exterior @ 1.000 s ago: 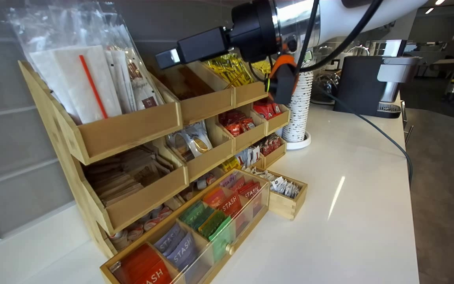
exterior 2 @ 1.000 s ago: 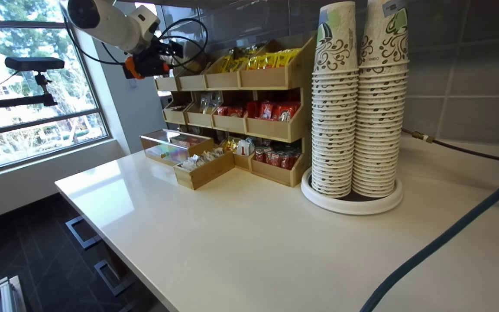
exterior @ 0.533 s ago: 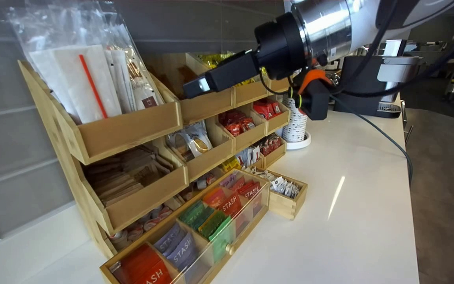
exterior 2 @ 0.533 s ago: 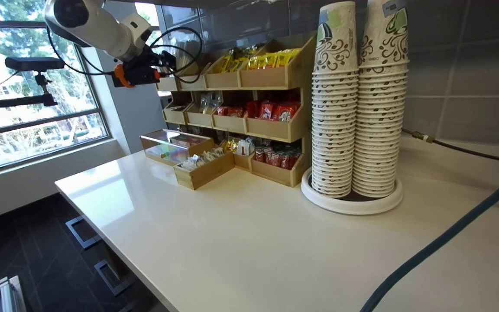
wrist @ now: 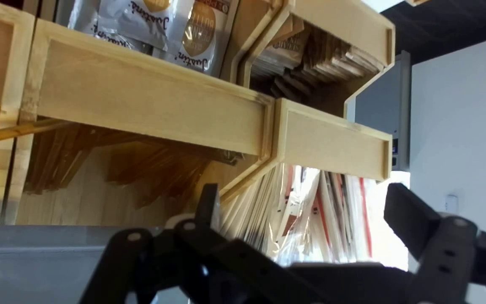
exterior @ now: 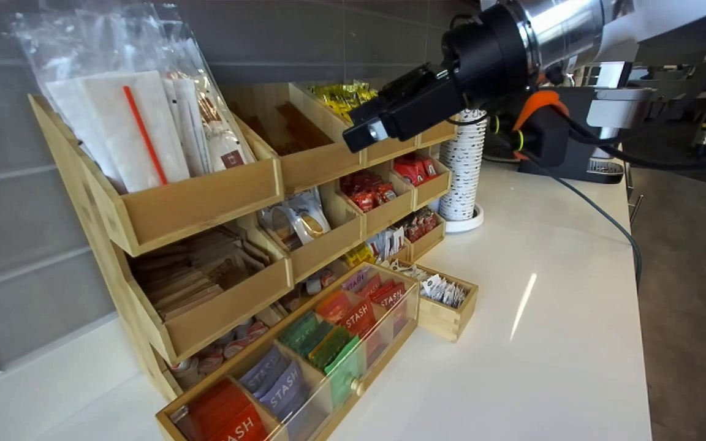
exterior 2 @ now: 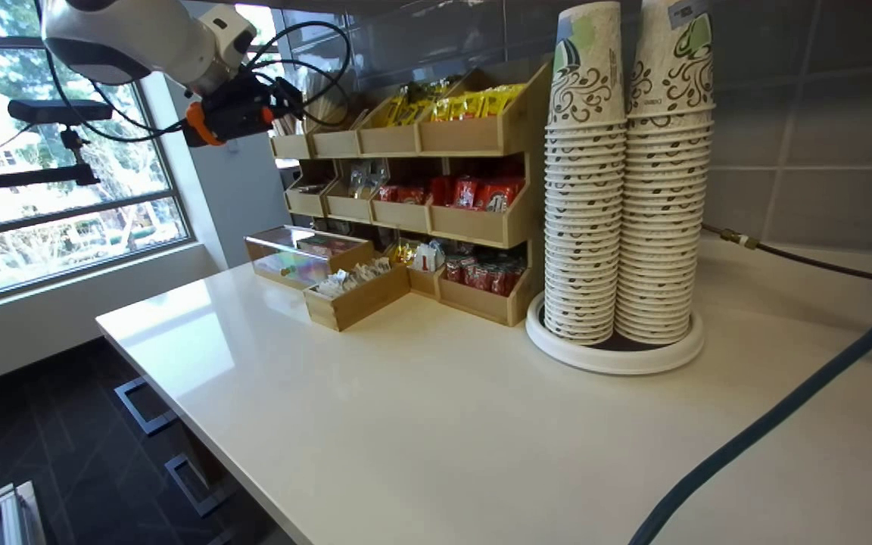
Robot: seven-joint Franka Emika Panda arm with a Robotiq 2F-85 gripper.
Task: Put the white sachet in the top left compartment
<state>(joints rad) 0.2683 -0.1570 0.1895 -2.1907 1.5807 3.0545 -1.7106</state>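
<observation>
Two stacks of paper cups (exterior 2: pixel 583 227) stand on one round tray (exterior 2: pixel 618 363); one wooden rack (exterior 2: pixel 474 225) rises in three tiers, with four bins (exterior 2: pixel 388 141) across the top. The top left compartment (exterior: pixel 206 205) holds clear bags (exterior: pixel 120 128) and the white sachet (exterior: pixel 230 159), its dark red-brown patch showing; whether it lies inside a bag, I cannot tell. One clear-fronted box (exterior 2: pixel 351 259) holds STASH tea packets (exterior: pixel 282 386). The claw (wrist: pixel 304 204) is spread wide, gripping nothing. The bench (exterior: pixel 512 380) is white, with a bright window (exterior 2: pixel 42 227) beyond.
</observation>
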